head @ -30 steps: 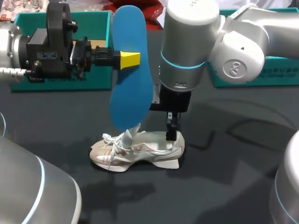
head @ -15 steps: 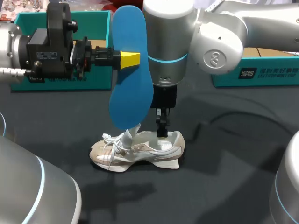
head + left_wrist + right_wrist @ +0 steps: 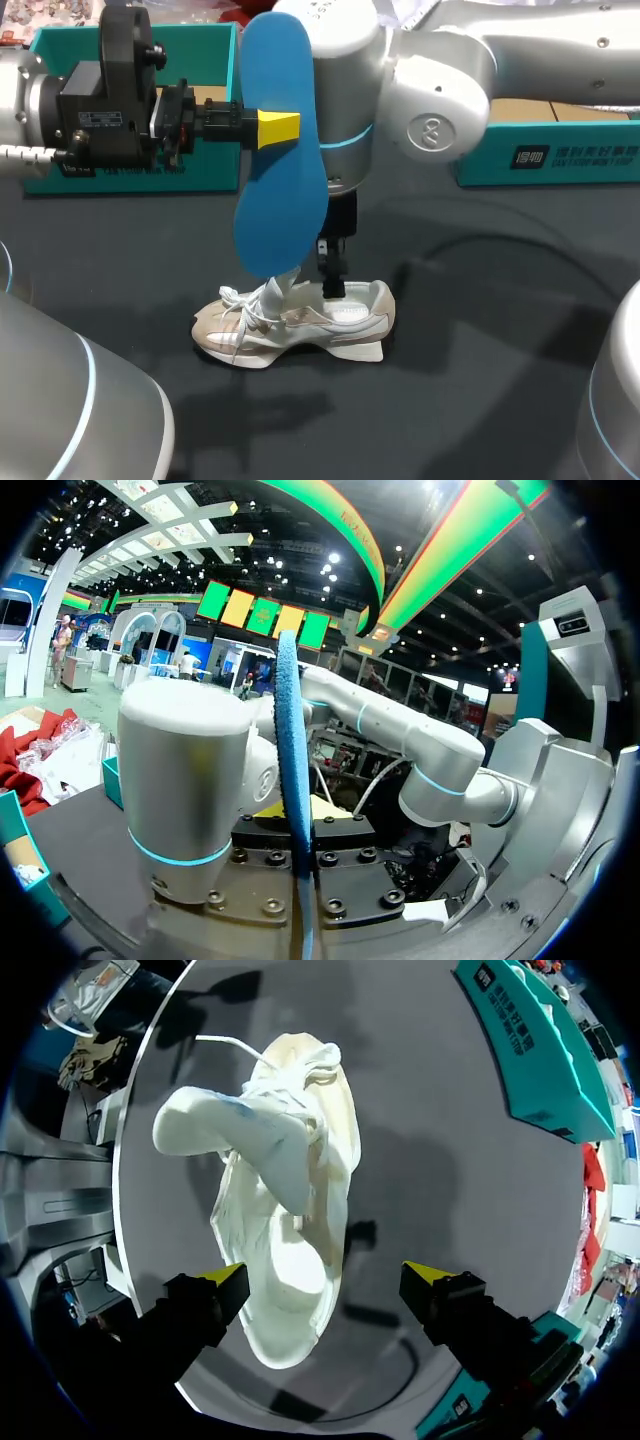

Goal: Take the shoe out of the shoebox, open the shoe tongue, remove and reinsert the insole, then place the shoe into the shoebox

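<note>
While the left gripper [image 3: 284,128] sits unchanged, clamped on the blue insole [image 3: 278,205] and holding it upright, well above the table [image 3: 480,400], the right arm has swung in from the right over the last second.

- Right gripper [image 3: 333,270]: was over the heel, now over the middle of the shoe's mouth, close above it. Fingers spread; nothing between them. The right wrist view shows both yellow tips apart, with the heel end lying below, near one tip.
- Shoe [image 3: 295,325]: on its sole on the table, tongue [image 3: 245,1135] pulled up, not moved.
- Teal shoebox [image 3: 200,175]: at the back, behind the left gripper, well apart from the shoe.

Reading: the insole is out and reinsertion is the step in hand. The right gripper looks to be lining up to steady the shoe or hold its collar open. Neither gripper touches the shoe yet.
</note>
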Tool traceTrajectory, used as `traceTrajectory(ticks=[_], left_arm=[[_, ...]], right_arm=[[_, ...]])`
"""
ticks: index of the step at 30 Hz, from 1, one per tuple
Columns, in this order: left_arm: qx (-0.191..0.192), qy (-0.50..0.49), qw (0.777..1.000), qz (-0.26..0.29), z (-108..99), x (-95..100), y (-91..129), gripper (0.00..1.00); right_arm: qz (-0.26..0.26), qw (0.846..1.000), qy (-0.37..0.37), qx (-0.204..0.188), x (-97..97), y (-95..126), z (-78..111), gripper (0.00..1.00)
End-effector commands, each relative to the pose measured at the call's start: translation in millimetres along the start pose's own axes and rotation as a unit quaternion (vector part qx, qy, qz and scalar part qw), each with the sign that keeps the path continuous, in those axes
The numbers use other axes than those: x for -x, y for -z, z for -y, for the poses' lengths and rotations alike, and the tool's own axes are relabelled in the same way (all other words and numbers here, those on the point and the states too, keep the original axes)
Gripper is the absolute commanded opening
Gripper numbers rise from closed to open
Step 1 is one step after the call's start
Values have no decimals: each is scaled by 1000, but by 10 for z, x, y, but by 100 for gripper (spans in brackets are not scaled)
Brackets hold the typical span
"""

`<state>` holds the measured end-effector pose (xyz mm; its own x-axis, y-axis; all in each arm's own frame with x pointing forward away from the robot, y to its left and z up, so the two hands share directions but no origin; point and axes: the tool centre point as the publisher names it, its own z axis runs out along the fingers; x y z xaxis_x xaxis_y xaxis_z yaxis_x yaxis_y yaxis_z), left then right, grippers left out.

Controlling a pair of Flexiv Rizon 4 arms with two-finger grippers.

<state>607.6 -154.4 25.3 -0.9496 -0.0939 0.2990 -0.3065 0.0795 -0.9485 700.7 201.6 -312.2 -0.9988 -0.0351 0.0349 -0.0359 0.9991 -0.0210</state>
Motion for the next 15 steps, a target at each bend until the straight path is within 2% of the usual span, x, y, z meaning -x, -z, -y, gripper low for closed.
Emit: traceTrajectory(ticks=[1,15], left_arm=[[0,0,1000,0,0,3,-7,0],[0,0,1000,0,0,3,-7,0]], right_arm=[[-10,1000,4,-19,81,-138,-132,100],[-13,1000,14,-22,202,-300,-116,100]])
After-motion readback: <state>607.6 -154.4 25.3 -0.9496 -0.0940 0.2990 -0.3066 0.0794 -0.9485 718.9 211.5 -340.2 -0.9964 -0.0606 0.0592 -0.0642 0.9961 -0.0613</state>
